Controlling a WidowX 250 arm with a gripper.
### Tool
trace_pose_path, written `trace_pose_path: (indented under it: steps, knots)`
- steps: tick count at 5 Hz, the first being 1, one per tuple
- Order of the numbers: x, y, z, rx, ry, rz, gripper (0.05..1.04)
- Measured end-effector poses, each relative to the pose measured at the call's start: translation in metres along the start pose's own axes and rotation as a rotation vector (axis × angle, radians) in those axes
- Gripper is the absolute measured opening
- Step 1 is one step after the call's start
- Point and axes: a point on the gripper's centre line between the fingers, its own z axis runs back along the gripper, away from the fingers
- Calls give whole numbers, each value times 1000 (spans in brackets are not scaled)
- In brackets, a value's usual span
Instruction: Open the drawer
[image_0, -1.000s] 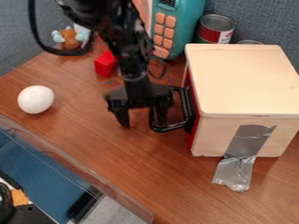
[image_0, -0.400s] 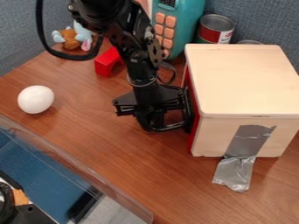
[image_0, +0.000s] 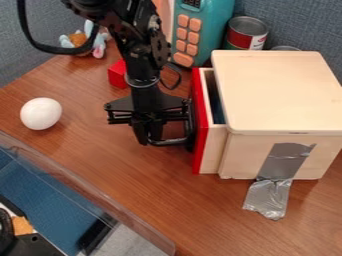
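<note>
Pinching the black handle (image_0: 175, 142) between its fingers, the gripper (image_0: 151, 142) hangs low over the wooden counter (image_0: 120, 185), on the left side of a pale wooden box (image_0: 280, 90). The drawer (image_0: 199, 125) stands partly out of that box, its red front set off to the left and a strip of its dark inside showing between the front and the box top. The handle juts from the red front toward the gripper.

Grey tape (image_0: 287, 160) runs down the box's near side and onto the counter, its lower end crumpled. Out to the left, well apart from the gripper, sits a white ball-like thing (image_0: 41, 113). A red block (image_0: 117, 74) lies beyond the gripper, partly hidden behind the arm. The arm comes down from the top edge, passing in front of part of the toys at the back, with a black cable (image_0: 25, 30) looping at its left.

Behind the box's far left corner rises a teal toy with orange buttons, and beside it an open-topped can (image_0: 248, 34). A small plush toy (image_0: 99, 47) sits at the far left corner, near the blue-grey partition (image_0: 294, 20).
</note>
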Motion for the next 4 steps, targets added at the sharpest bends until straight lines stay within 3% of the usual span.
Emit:
trace_pose_path:
  steps: [1, 4]
  knots:
    - [-3, 18, 1, 54, 54, 32, 129]
    - [-2, 36, 6, 129, 137, -13, 129]
